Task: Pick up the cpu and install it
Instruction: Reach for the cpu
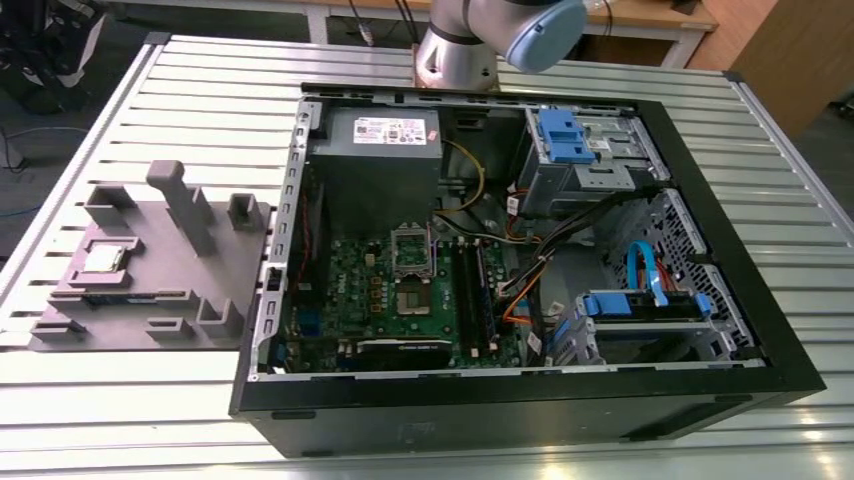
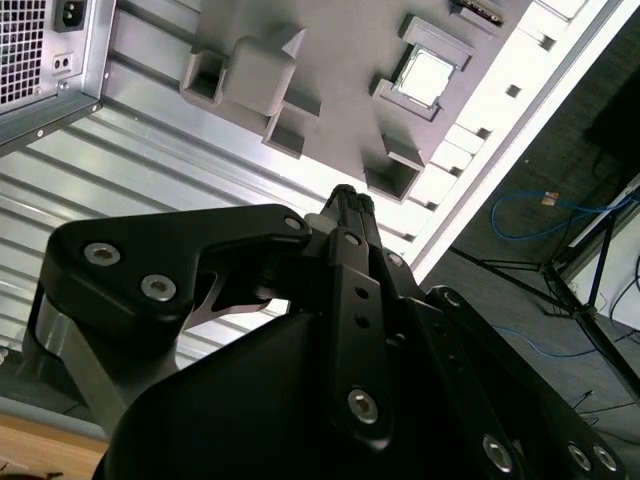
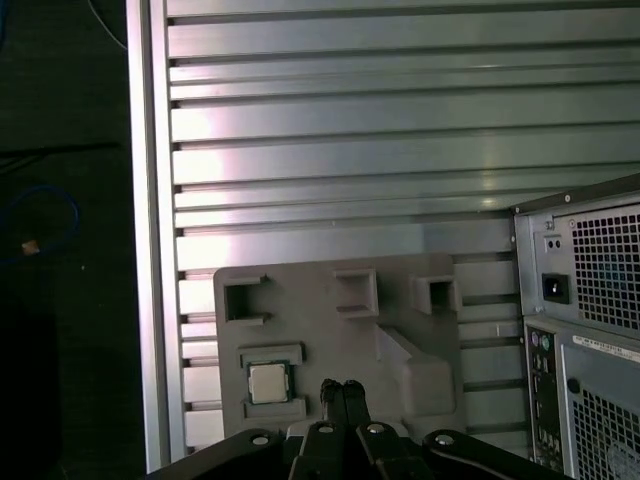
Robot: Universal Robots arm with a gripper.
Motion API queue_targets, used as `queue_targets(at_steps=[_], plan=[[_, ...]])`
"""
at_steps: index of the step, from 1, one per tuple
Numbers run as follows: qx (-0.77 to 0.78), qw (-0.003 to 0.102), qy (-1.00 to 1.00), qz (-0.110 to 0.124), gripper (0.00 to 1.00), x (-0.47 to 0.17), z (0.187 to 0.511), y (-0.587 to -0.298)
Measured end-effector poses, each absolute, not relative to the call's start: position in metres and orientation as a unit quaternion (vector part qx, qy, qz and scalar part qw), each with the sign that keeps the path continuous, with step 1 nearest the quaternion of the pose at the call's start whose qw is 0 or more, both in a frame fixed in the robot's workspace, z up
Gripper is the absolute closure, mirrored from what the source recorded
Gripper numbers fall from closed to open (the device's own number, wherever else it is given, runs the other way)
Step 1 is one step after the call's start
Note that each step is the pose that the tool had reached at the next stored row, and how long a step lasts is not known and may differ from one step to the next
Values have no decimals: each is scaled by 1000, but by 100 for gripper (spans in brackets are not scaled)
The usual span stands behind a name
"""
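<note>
cpu [image 3: 265, 382]: small silvery square, tan rim, seated in grey tray [image 3: 320, 340] | gripper [image 3: 340, 386]: closed, holding nothing

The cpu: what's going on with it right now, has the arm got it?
Not yet. The cpu lies flat in its recess on the grey tray, which sits on the slatted table beside the open computer case. The arm's gripper hangs high up, well away from the cpu, with its fingers shut and nothing between them. In the exterior view the socket on the motherboard looks unfilled.
</note>
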State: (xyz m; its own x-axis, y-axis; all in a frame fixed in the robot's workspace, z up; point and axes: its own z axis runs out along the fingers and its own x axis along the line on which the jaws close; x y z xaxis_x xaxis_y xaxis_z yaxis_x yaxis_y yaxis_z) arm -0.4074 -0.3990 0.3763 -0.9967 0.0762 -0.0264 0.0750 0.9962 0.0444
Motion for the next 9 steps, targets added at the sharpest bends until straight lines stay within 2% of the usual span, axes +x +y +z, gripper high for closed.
queue_targets(at_steps=[9], plan=[[38,14,999,22,89,-408,372,-406]])
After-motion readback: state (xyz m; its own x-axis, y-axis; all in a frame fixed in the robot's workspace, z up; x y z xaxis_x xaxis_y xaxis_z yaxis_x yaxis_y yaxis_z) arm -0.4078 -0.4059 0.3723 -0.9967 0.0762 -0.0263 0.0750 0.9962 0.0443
